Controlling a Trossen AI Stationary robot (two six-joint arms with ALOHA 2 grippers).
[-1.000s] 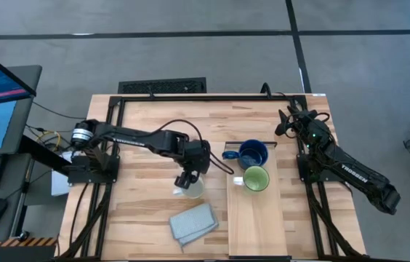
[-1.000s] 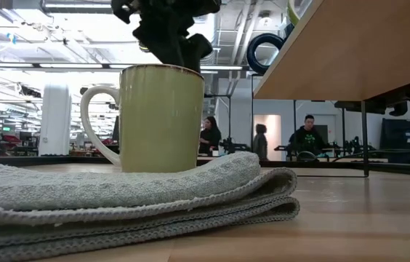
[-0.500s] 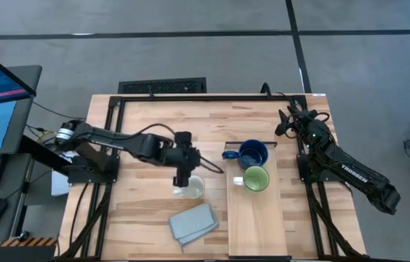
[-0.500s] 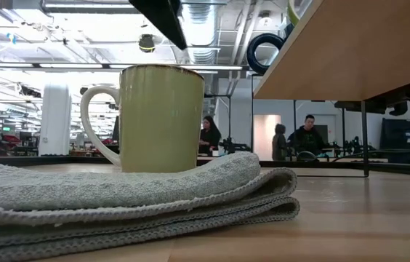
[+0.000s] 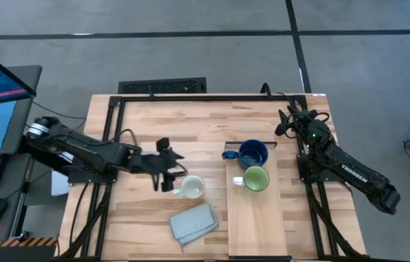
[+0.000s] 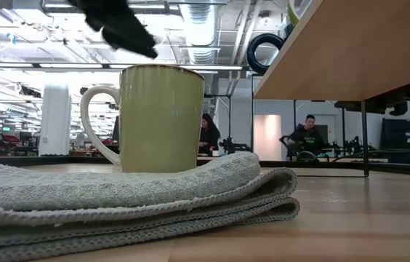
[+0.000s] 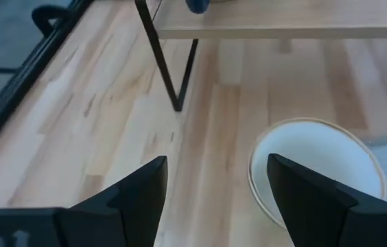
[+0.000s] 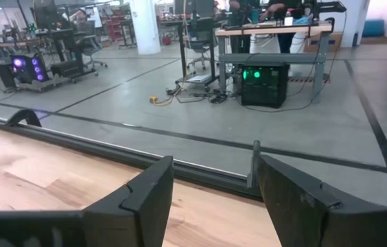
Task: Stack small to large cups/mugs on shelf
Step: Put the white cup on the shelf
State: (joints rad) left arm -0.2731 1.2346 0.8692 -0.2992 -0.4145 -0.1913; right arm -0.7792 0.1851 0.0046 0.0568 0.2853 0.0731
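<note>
From above, my left gripper (image 5: 167, 173) hangs empty with fingers apart, just at nine o'clock of the cream mug (image 5: 190, 188); the blue mug (image 5: 252, 154) and green mug (image 5: 255, 178) sit on the shelf (image 5: 252, 218). My left wrist view shows the cream mug's rim beyond my spread fingers. My right gripper (image 8: 214, 185), parked at the table's far-right edge, is open too.

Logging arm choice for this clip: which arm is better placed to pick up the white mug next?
Left. Its open hand sits just beside the white mug on the table, while the right hand is parked at the far corner, beyond the shelf.
</note>
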